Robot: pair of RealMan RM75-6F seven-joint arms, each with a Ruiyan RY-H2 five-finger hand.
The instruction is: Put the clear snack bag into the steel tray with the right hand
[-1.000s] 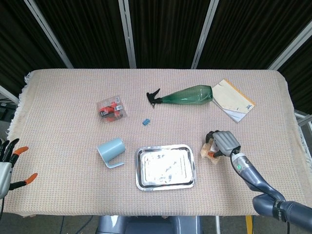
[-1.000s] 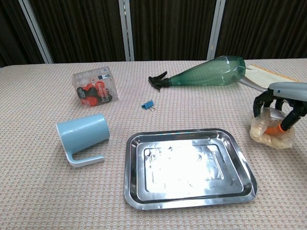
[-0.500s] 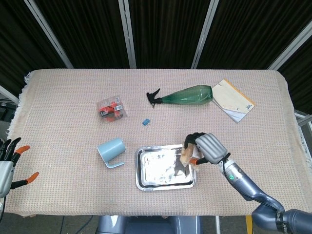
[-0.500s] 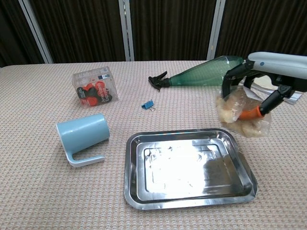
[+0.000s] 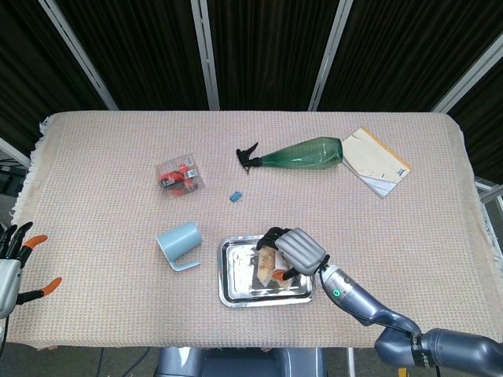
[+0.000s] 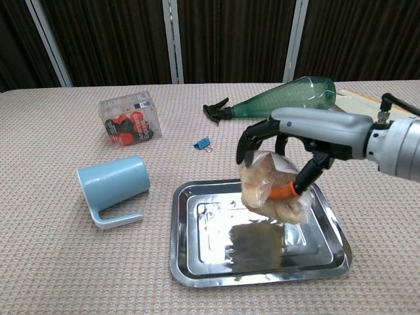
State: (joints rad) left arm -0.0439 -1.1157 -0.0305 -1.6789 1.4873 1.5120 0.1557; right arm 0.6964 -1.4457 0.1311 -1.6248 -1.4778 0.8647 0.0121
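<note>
My right hand (image 6: 289, 141) (image 5: 291, 250) grips the clear snack bag (image 6: 270, 188) (image 5: 267, 266) from above and holds it in the air over the middle of the steel tray (image 6: 197, 269) (image 5: 229, 294). The bag is crumpled and holds pale snacks. Its lower end hangs just above the tray floor, apart from it in the chest view. My left hand (image 5: 12, 259) hangs off the table's left edge with fingers spread, holding nothing; only the head view shows it.
A light blue cup (image 6: 115, 186) lies on its side left of the tray. Behind are a clear box of red items (image 6: 128, 122), a small blue clip (image 6: 201, 143), a green spray bottle (image 6: 282, 98) lying down, and a notepad (image 5: 376, 162).
My right hand lifted the snack bag off the table at the right and carried it left, from beside the tray to above its middle. The left hand has not moved.
</note>
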